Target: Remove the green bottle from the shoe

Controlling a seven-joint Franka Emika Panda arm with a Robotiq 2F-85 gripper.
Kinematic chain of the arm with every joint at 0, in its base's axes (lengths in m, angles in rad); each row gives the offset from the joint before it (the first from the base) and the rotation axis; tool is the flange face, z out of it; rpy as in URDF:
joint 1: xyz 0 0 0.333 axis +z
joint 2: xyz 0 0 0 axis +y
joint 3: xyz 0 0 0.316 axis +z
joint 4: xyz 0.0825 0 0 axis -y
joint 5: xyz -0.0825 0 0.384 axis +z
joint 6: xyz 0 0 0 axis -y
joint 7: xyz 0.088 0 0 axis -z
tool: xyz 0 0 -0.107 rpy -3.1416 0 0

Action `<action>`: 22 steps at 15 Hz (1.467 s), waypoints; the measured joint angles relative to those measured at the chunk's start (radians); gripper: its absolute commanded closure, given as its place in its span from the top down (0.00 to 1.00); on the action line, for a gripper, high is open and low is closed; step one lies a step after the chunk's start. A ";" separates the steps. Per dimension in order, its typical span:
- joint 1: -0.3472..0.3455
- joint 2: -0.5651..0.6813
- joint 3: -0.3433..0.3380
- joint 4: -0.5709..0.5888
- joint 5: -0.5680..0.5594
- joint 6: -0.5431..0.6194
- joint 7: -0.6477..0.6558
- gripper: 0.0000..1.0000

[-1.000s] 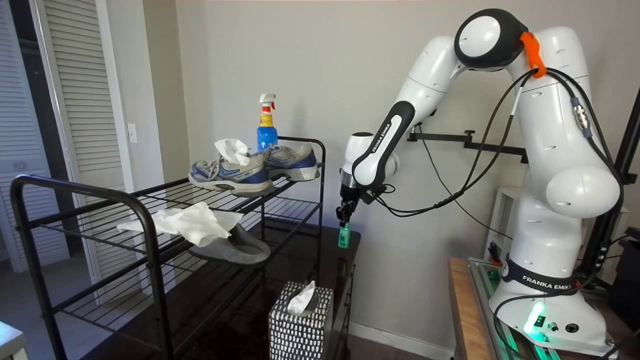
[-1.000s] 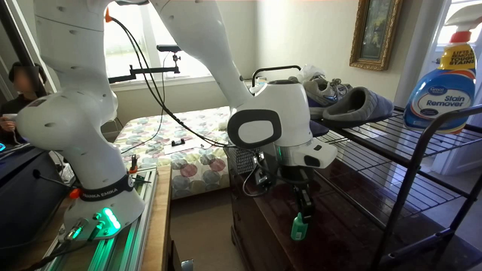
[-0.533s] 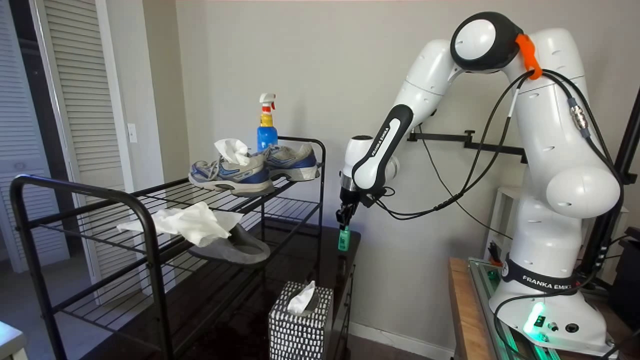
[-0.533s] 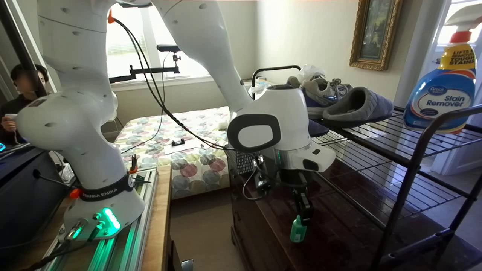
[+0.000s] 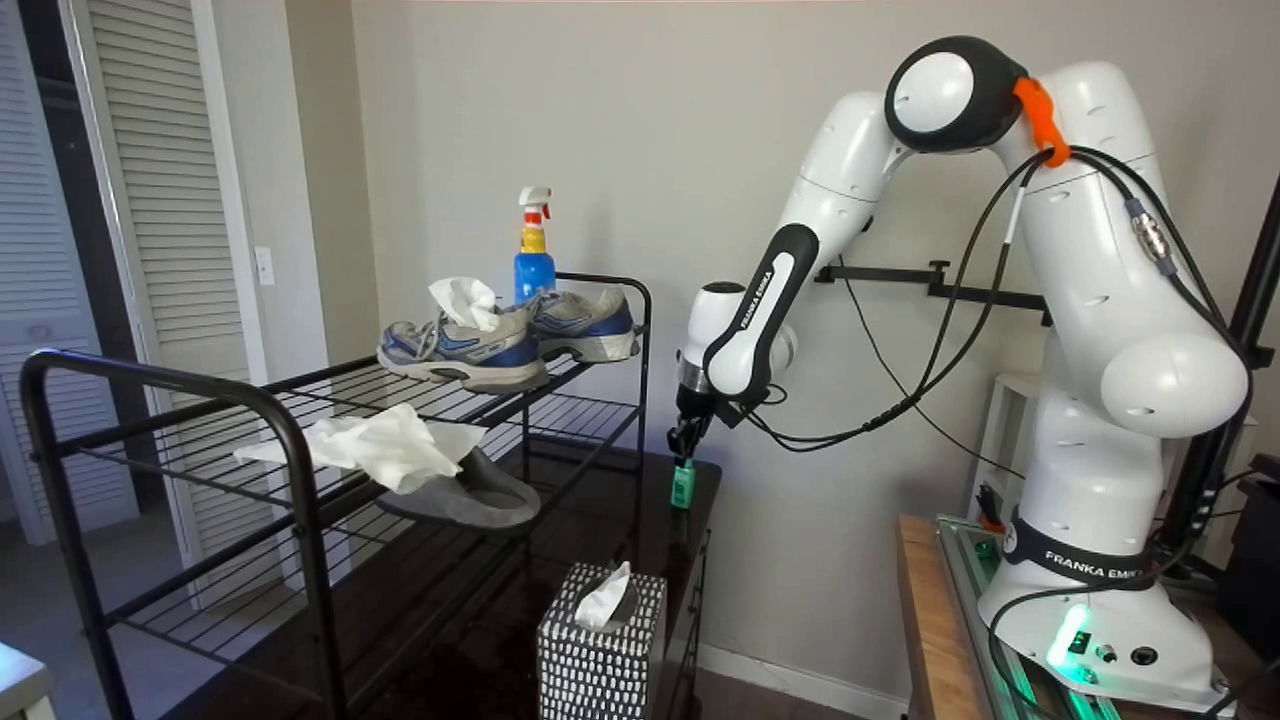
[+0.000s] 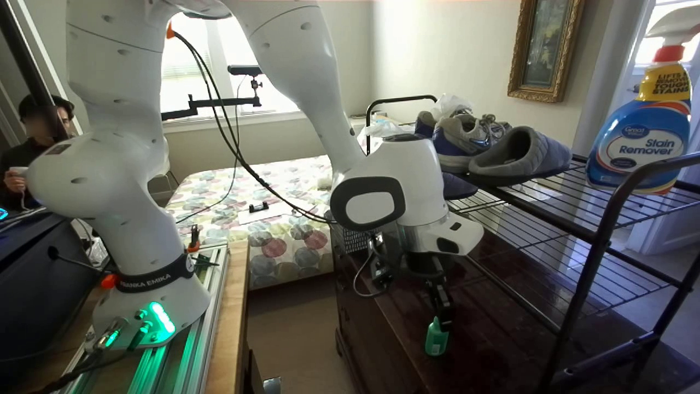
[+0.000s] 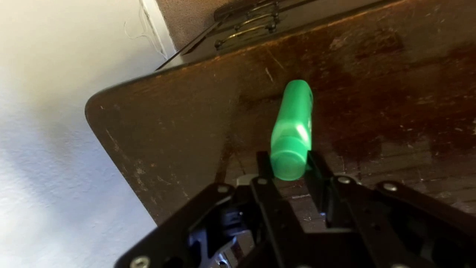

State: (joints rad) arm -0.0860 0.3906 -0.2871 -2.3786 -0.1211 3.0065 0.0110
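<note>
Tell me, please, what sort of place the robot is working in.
Probably a bedroom in a home: the exterior views show a bed with a multicoloured, circle-patterned cover, a dark brown wooden chest of drawers and a pale louvred door.

The bottom edge of the wrist view cuts off the rear of my gripper (image 7: 289,160). In an exterior view it hides part of the top of the green bottle (image 6: 436,340); the bottle's print is too small for me to read, and I cannot tell whether its base touches the wooden dresser (image 7: 167,130). In an exterior view a crumpled tissue (image 5: 390,445) covers part of a grey slipper (image 5: 455,505), running shoes (image 5: 585,325) screen the foot of the stain remover bottle (image 5: 534,278), and the bottom edge cuts the tissue box (image 5: 590,665). In an exterior view the top edge crops my arm (image 6: 295,60) and a gilt-framed picture (image 6: 541,54), and the left edge a person (image 6: 30,145) whose face is blurred.
</note>
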 measured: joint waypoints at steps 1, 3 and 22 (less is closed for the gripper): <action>0.007 0.003 -0.006 0.000 0.000 0.009 0.002 0.07; 0.021 0.007 -0.020 0.000 0.000 0.016 0.003 0.07; 0.186 0.045 -0.161 -0.004 -0.001 0.029 0.055 0.75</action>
State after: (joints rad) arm 0.1002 0.4352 -0.4478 -2.3823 -0.1218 3.0351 0.0663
